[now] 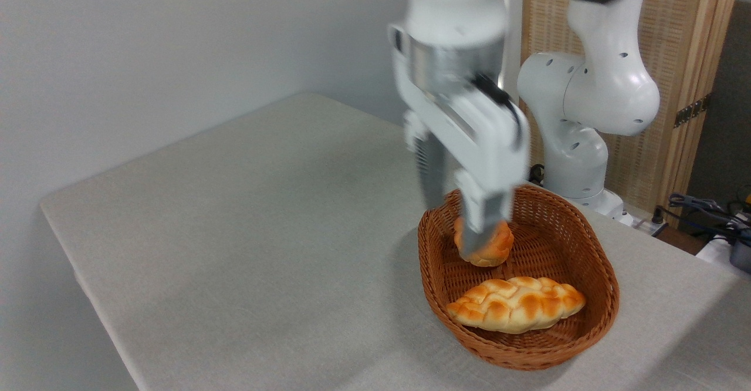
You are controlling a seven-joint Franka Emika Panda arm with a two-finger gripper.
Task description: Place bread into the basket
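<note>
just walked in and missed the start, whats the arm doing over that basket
A white robot arm is moving above the wicker basket on the table. Its gripper is open above a small round bun, which sits low inside the far end of the basket. The long braided bread already lies flat in the near end of the basket. The image is blurred around the gripper.

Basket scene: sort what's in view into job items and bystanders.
Job: bread lying in the basket; gripper, open above the small round bun in the basket.
Bystanders: table; cables; wooden screen.
</note>
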